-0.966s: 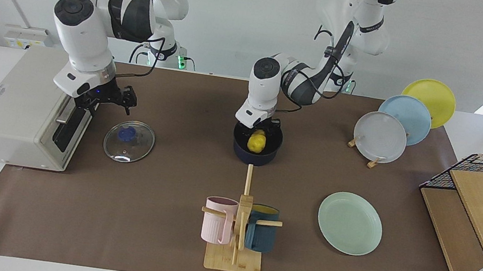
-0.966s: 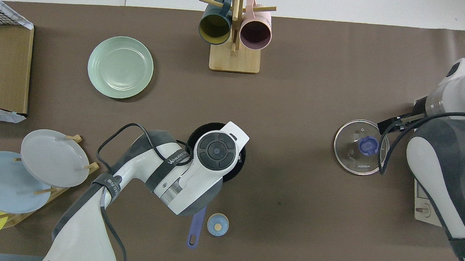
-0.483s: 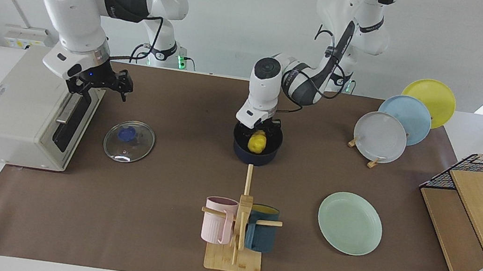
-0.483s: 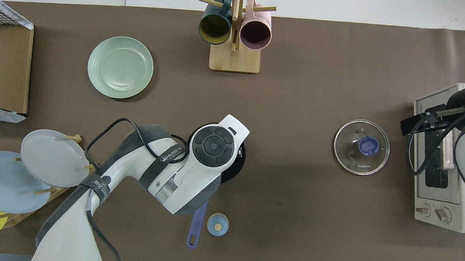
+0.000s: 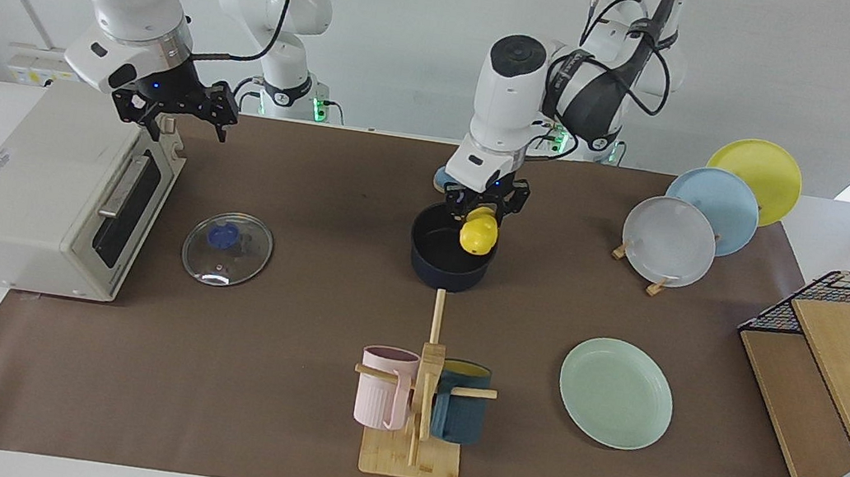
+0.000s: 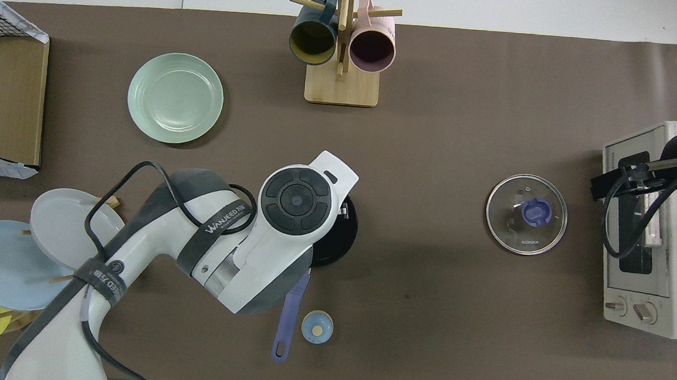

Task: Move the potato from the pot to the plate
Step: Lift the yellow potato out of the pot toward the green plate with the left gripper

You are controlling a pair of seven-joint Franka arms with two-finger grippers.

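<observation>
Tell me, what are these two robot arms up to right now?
The left gripper holds the yellow potato, lifted just above the dark blue pot. The mint-green plate it is meant for lies bare, farther from the robots and toward the left arm's end of the table. The right gripper waits with its fingers open over the toaster oven. The pot's glass lid lies on the table beside the oven.

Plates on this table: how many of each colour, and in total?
Mint-green plate, flat on the table: 1
Grey-white plate, in the rack: 1
Light blue plate, in the rack: 1
Yellow plate, in the rack: 1
Total: 4
</observation>
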